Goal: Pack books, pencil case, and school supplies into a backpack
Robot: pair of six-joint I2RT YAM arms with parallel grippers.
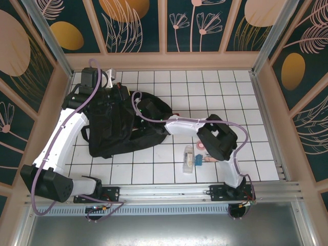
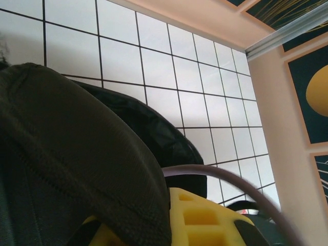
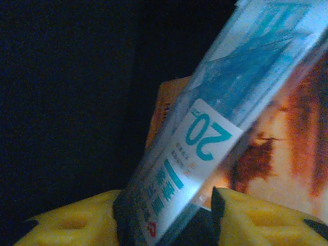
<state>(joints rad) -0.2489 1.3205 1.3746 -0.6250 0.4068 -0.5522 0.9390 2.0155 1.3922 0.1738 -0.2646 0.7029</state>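
Black cloth of the backpack (image 1: pixel 120 130) lies slack on the left half of the table (image 1: pixel 230 87), toward the far edge, and this slackness is the main danger. The left gripper (image 2: pixel 154 228) is closed on a fold of it. If the fold slides out of the fingers, the mouth would probably fall over the right gripper (image 3: pixel 169 225), which is deep in the dark inside of the bag.

An orange book (image 3: pixel 166 97) shows there, behind a clear packet (image 3: pixel 215 118) with blue pieces and a white label. The packet sits slanted between the jaws, which stand apart. Whether the pads press it or have let it go, one cannot tell. If it sticks to a pad, it may be dragged out again with the arm. If it drops badly, it may wedge against the book.

Toward the right of the near edge lie a pale long packet (image 1: pixel 188 159) and a pink tape roll (image 1: pixel 201 147), just beside each other. The right arm's elbow hangs just beside them and could brush them.
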